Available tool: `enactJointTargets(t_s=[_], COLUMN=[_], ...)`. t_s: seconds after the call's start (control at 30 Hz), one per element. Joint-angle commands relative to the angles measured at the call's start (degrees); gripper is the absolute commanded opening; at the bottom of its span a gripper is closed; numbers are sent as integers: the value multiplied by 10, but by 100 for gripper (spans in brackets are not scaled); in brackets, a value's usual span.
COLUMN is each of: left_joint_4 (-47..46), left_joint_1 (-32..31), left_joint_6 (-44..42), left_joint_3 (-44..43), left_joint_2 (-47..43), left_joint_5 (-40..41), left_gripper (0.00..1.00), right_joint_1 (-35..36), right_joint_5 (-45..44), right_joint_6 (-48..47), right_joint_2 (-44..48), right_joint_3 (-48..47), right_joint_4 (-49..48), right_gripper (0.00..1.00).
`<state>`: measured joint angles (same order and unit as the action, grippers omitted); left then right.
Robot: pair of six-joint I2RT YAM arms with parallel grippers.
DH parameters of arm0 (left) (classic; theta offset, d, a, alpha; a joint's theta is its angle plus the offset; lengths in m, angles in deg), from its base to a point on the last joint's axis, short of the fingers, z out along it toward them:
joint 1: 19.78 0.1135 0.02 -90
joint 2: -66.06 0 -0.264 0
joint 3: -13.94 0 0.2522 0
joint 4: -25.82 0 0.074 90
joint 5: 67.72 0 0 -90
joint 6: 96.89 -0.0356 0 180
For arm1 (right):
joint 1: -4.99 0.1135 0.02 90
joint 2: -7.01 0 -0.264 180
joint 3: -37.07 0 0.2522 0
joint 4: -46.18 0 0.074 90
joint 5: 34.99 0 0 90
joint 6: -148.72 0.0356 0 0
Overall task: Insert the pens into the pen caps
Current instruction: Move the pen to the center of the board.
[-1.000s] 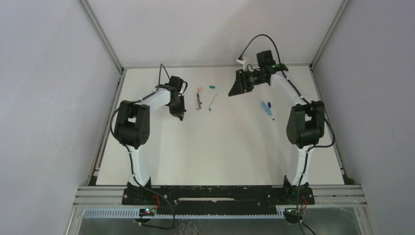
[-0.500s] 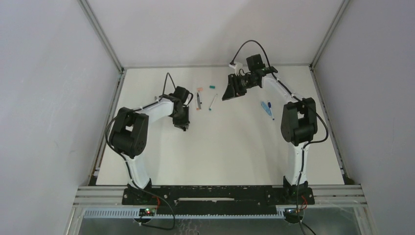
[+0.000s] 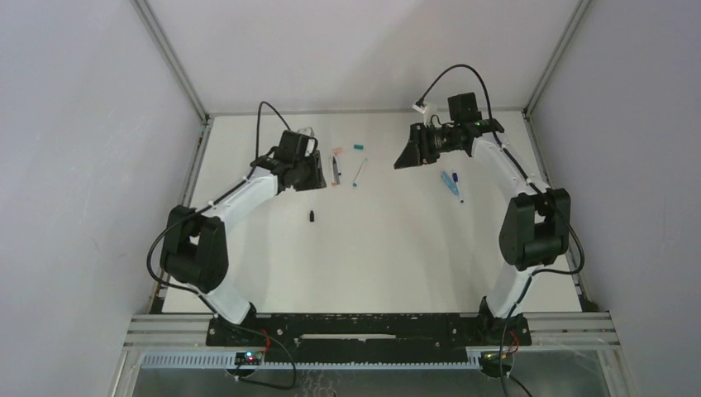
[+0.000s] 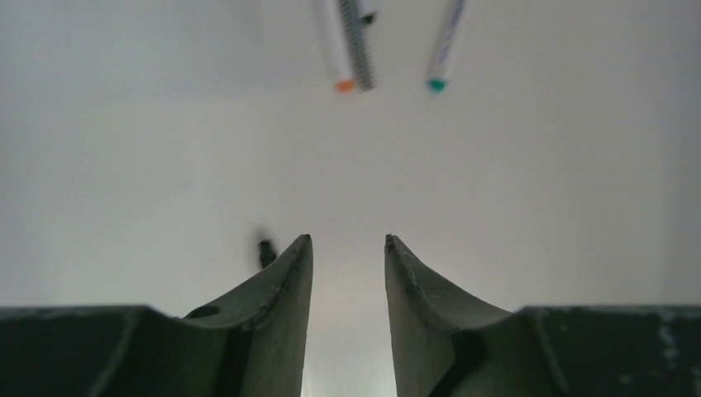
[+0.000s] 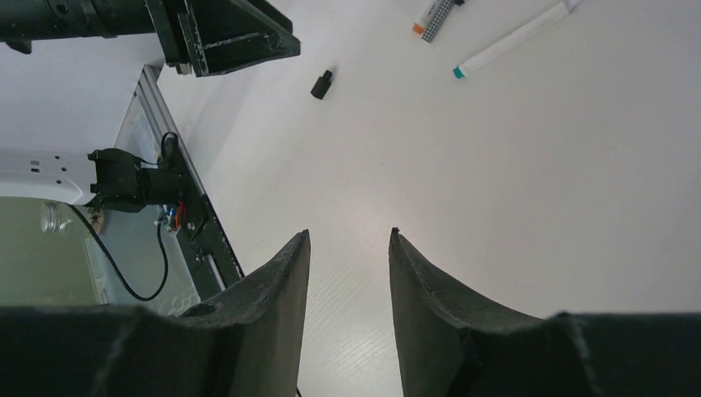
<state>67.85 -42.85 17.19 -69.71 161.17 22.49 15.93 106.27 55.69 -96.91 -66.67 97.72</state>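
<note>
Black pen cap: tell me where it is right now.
In the top external view, the black pen cap lies alone, left of centre on the table, just on the near side of the left gripper and the pens.

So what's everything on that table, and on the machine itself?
black cap: one, black, alone mid-table
salmon cap: one, salmon-pink, far middle
teal cap: one, teal, right of the salmon cap
orange-tipped pen: one, white, near the salmon cap
grey pen: one, grey, alongside the orange-tipped pen
teal-tipped pen: one, white, near the teal cap
light-blue pen: one, light blue, right side
thin pen: one, pale, beside the light-blue pen
table: one, white
left gripper: one, black, open, empty
right gripper: one, black, open, empty
</note>
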Motion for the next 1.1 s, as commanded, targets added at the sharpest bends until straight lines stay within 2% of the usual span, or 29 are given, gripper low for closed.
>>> enactJointTargets(t_s=[0.0, 0.07, 0.17, 0.3, 0.4, 0.83, 1.07], left_joint_4=[-122, -154, -161, -115, -72, 24, 47], left_joint_1=[1, 1, -1, -1, 0, 5, 10], left_joint_6=[43, 74, 107, 123, 117, 110, 106], left_joint_3=[-33, -58, -112, -194, -248, -380, -419], left_joint_2=[1, 46, 111, 180, 220, 343, 373], left_joint_5=[-78, -105, -100, -57, -25, 19, 21], left_gripper=[42, 41, 38, 28, 26, 28, 29], right_joint_1=[-19, -28, -38, -49, -56, -64, -66], right_joint_5=[25, 29, 34, 39, 42, 50, 50], right_joint_6=[-18, -17, -15, -14, -12, -5, -6], right_joint_2=[33, 34, 40, 53, 56, 47, 49], right_joint_3=[14, 20, 29, 48, 59, 61, 61], right_joint_4=[-22, -25, -29, -39, -42, -47, -48], right_gripper=[47, 47, 47, 47, 48, 48, 47])
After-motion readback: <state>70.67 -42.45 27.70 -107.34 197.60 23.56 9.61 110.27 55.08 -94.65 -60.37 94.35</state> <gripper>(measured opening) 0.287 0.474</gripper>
